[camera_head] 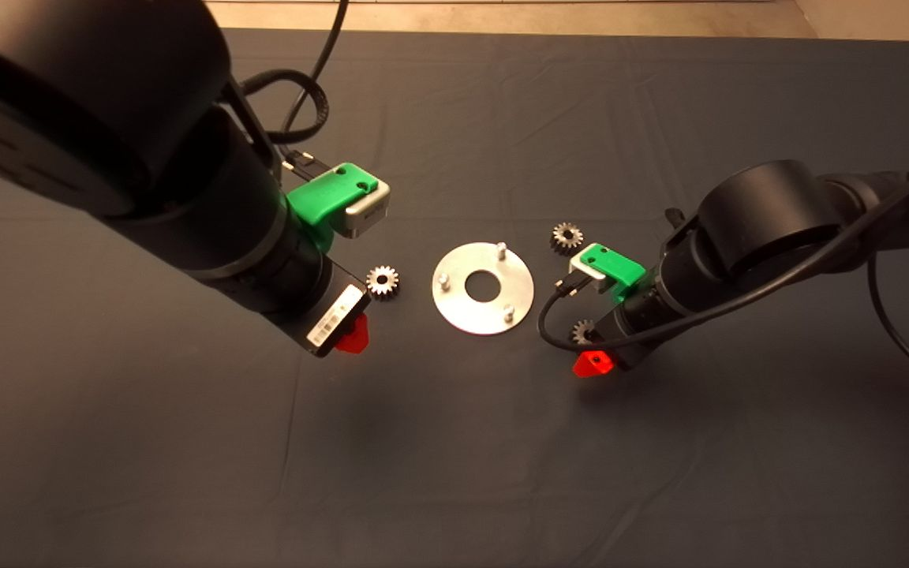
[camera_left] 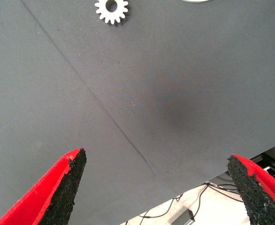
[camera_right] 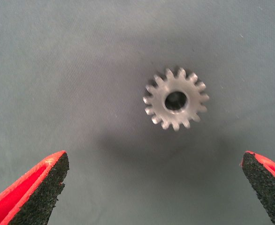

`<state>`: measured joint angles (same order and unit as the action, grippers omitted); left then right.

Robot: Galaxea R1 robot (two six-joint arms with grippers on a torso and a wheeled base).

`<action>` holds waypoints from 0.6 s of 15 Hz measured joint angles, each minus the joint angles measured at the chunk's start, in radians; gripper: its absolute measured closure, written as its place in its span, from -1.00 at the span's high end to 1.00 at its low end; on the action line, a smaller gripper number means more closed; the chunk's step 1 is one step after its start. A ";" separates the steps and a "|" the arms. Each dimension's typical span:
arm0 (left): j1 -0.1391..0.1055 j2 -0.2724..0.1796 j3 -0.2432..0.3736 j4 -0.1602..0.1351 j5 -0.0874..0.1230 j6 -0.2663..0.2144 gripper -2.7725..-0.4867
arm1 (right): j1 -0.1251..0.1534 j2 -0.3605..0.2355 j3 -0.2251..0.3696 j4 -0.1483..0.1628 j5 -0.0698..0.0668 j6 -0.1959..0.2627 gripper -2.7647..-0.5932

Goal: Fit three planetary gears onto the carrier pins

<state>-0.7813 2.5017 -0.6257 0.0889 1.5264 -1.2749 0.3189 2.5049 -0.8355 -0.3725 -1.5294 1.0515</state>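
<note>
A flat round metal disc (camera_head: 483, 289) lies near the middle of the dark mat (camera_head: 454, 442), and its three carrier pins (camera_head: 501, 248) stand bare. None of the three planetary gears is on a pin. One gear (camera_head: 382, 281) lies flat on the mat just beside the disc, on the side toward the mat's left edge. A second gear (camera_head: 567, 237) lies on the opposite side of the disc, toward the far edge. The third gear (camera_right: 176, 100) lies flat toward the mat's right edge, mostly hidden under the right arm in the head view.

The left gripper (camera_left: 170, 187) hangs over bare mat near the first gear, fingers spread wide and holding nothing. The right gripper (camera_right: 154, 187) hovers directly above the third gear, its fingers (camera_right: 39, 187) wide apart on either side and clear of it.
</note>
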 joint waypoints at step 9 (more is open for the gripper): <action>0.000 0.000 0.000 0.000 0.000 0.000 0.48 | -0.023 0.016 -0.038 -0.065 -0.001 -0.050 0.99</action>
<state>-0.7813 2.5017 -0.6257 0.0889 1.5260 -1.2749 0.2957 2.5209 -0.8732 -0.4372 -1.5306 1.0019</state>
